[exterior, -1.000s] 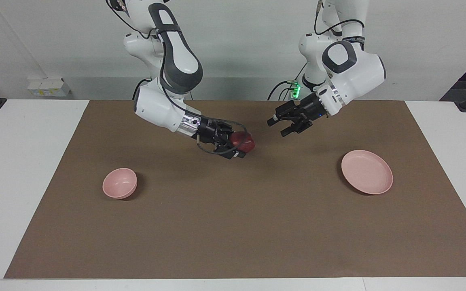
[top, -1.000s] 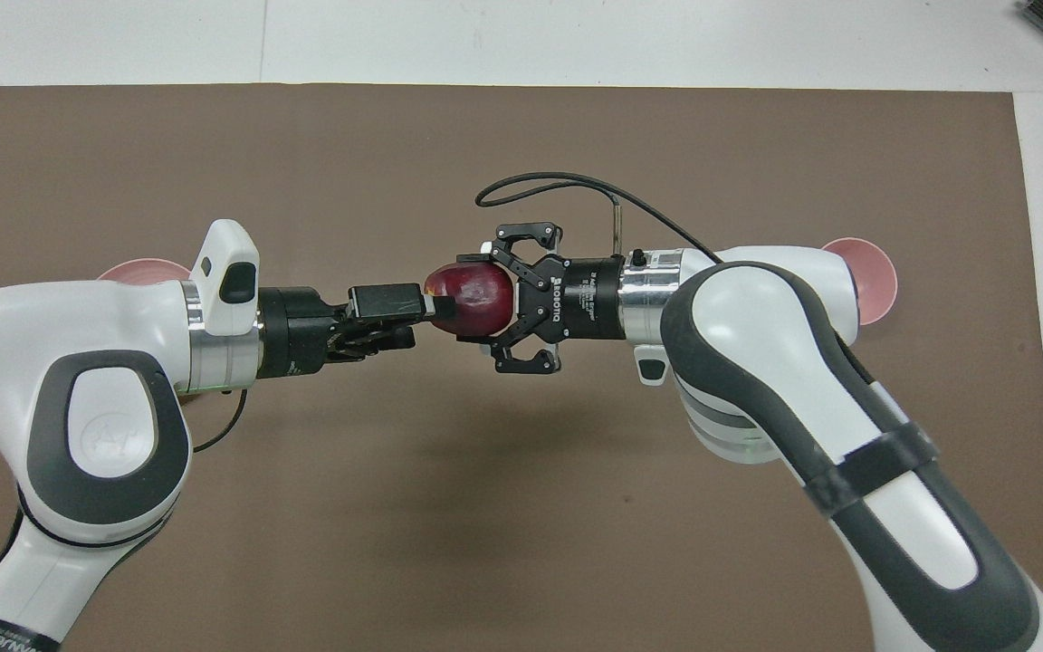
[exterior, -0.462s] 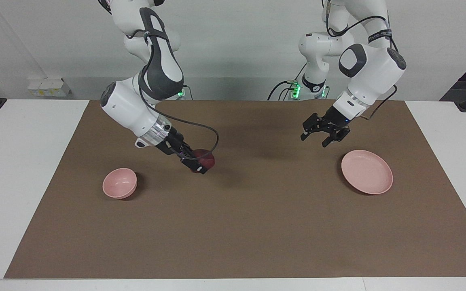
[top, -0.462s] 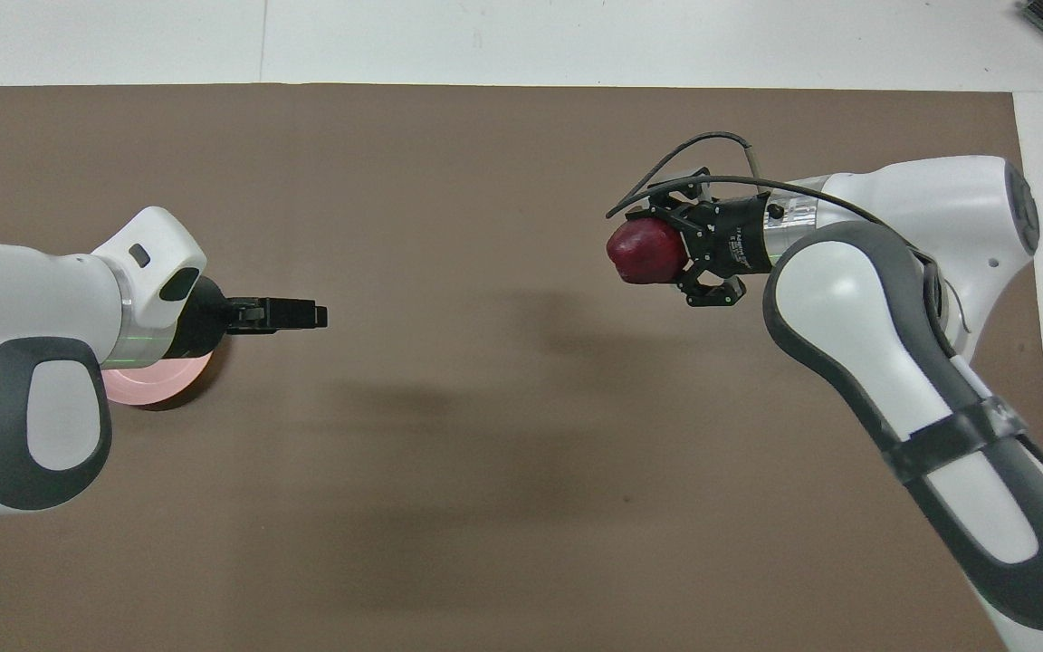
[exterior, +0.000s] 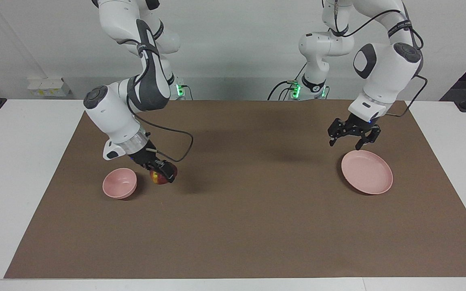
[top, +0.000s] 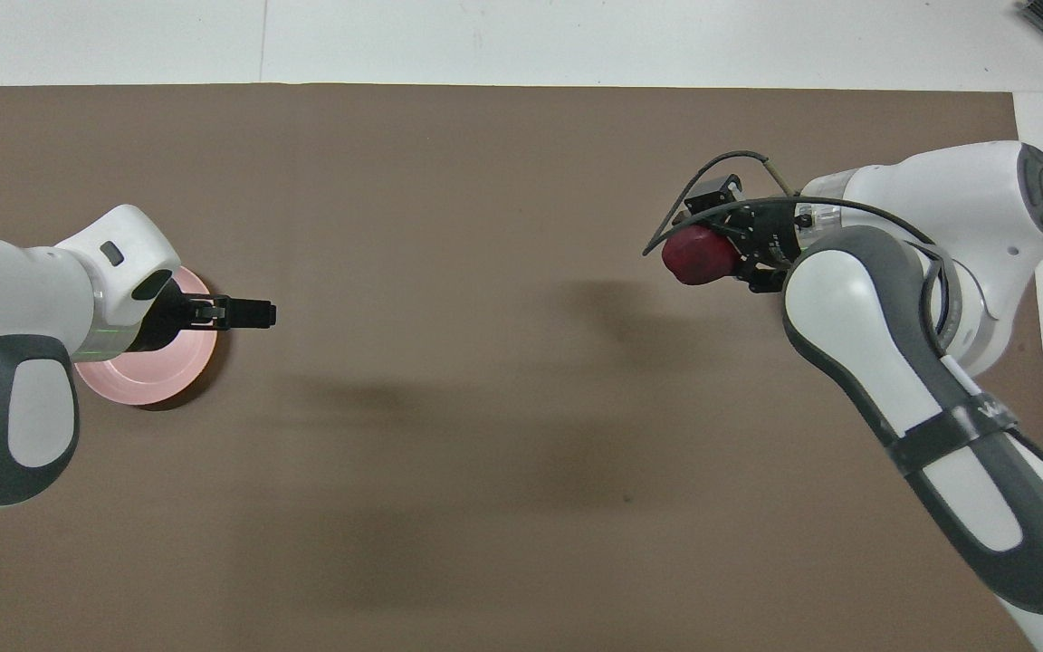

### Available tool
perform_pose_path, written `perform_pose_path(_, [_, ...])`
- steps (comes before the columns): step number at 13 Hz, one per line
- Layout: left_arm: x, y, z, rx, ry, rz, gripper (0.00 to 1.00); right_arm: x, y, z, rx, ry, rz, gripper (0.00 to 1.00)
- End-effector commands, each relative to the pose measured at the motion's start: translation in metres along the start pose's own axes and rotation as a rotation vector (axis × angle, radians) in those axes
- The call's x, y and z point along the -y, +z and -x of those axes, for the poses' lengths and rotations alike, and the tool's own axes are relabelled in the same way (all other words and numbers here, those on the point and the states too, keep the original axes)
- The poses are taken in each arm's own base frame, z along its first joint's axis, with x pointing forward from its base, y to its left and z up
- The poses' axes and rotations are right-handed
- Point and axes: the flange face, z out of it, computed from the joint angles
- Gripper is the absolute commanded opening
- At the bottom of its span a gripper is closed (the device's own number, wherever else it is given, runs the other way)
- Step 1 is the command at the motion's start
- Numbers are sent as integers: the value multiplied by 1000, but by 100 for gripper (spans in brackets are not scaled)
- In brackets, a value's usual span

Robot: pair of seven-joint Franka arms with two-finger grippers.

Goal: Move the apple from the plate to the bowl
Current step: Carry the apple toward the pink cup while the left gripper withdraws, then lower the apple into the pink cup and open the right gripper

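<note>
My right gripper (exterior: 163, 173) is shut on the dark red apple (exterior: 158, 178), which shows a small yellow patch. It holds the apple well above the mat, still short of the small pink bowl (exterior: 119, 183), toward the table's middle. From overhead the apple (top: 698, 256) shows at the right gripper's (top: 712, 258) tip, and the right arm hides the bowl. The wide pink plate (exterior: 366, 171) lies bare at the left arm's end. High above the mat, just past the plate's side toward the table's middle, my left gripper (exterior: 353, 139) hangs open and holds nothing. Overhead, the left gripper (top: 250, 313) pokes past the plate (top: 146, 385).
A brown mat (exterior: 249, 226) covers most of the white table (exterior: 14, 161). A black cable loops from the right wrist (exterior: 184, 145).
The right gripper carried the apple from over the mat's middle down toward the bowl. The left gripper drew back, open, to just short of the plate.
</note>
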Motion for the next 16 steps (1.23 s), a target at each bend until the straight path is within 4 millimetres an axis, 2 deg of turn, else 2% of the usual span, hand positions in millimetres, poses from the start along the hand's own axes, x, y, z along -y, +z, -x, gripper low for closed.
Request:
perform_pose_path(1, [14, -35, -21, 23, 7, -38, 100, -38, -11, -25, -46, -233, 90, 0])
perform_pose_path(3, [18, -80, -28, 33, 0, -39, 100, -65, -18, -37, -63, -377, 200, 0])
perform_pose_path(5, [20, -120, -31, 39, 24, -78, 100, -97, -19, -41, -55, -415, 272, 0])
perform_pose_path(7, [29, -150, -26, 64, 11, -84, 100, -113, -10, -33, -102, -477, 277, 0])
perform_pose_path(8, [34, -165, -24, 72, 2, -84, 100, -121, 2, -30, -117, -481, 273, 0])
perform_pose_path(10, [32, -184, -20, 88, 14, -96, 100, -129, 24, -20, -136, -486, 266, 0])
perform_pose_path(12, [33, -190, -19, 96, 10, -104, 100, -134, 45, -11, -144, -490, 260, 0])
perform_pose_path(13, [33, -190, -19, 96, 10, -101, 100, -133, 48, -11, -141, -493, 259, 63])
perform_pose_path(14, [34, -190, -18, 98, 9, -98, 100, -132, 45, -13, -145, -494, 259, 100])
perform_pose_path(16, [38, -188, -16, 115, 0, -97, 100, -133, 30, -16, -126, -484, 268, 100])
